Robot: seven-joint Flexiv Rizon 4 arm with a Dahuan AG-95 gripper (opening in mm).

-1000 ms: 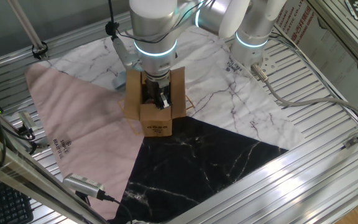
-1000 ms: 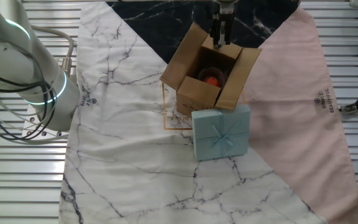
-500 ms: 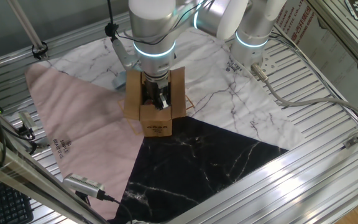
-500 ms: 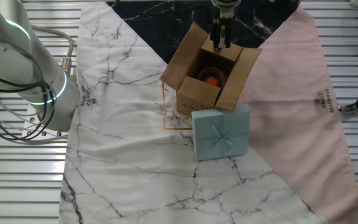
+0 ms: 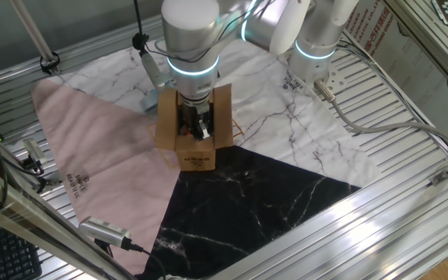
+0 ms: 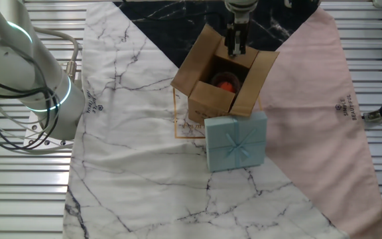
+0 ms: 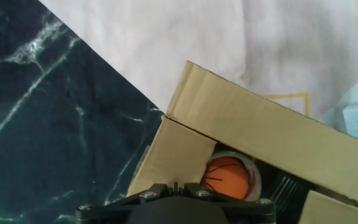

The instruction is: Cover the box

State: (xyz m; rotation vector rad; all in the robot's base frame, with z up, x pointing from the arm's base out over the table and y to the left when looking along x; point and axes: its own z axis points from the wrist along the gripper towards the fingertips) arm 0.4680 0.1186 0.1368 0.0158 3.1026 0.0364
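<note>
My gripper (image 6: 236, 45) hangs over far rim of cardboard box (image 6: 219, 78), fingers close together, nothing between them that I see. Box sits mid-table where cloths meet, flaps splayed, orange object (image 7: 225, 177) inside. Positioned there, I judge, to push flap inward. Blue gift box (image 6: 237, 141) touches near side.

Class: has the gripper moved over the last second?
Yes. The gripper has sunk slightly, its tips now lower against the box's far flap.

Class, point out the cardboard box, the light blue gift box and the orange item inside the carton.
box (image 6: 212, 101): other fixed view, near side wall.
light blue gift box (image 6: 236, 141): other fixed view, lid centre.
orange item (image 7: 227, 179): hand view, its middle.
</note>
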